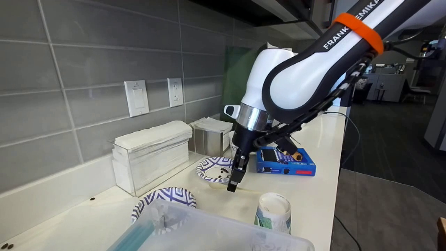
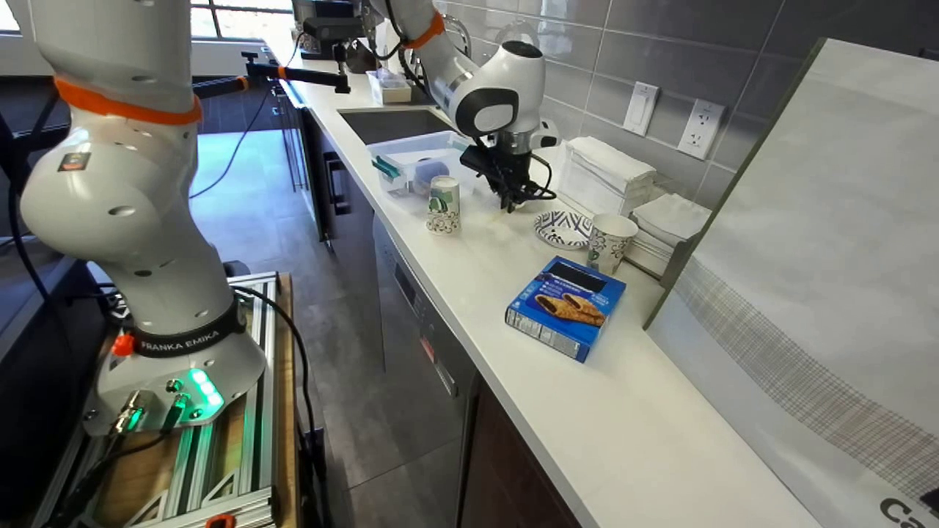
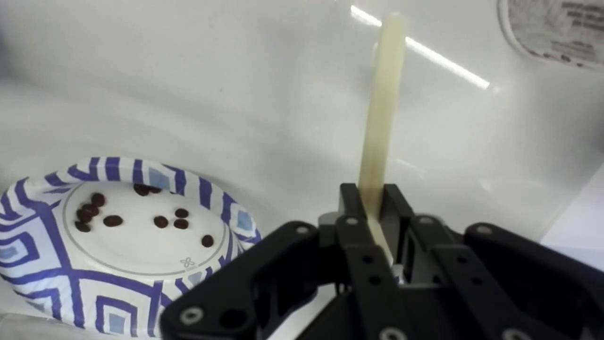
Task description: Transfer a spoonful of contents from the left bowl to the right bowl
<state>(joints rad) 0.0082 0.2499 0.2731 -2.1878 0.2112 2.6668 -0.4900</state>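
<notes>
Your gripper is pinching the handle of the pale spoon, a fingertip pressed to either side of it, and in the wrist view the handle runs out over the white counter. Look in an exterior view and you'll find the spoon's head on the opposite side of the gripper, just beside the right bowl, at the edge facing the left bowl (whether it touches rim or counter, or carries anything, you can't tell from here). That right bowl has dark beans scattered across its white bottom, several of them bunched toward one side. Your left bowl stands partly behind the translucent bin, whose wall blurs it, so you can't make out its contents. A few loose beans lie on the counter toward the tiled wall. You have an upturned cup beside the bin, near the counter's front edge, and an upright cup just beside the right bowl. The blue box lies flat beyond that bowl, nearer the front edge, while the stack of paper towels stands between the left bowl and the wall.
</notes>
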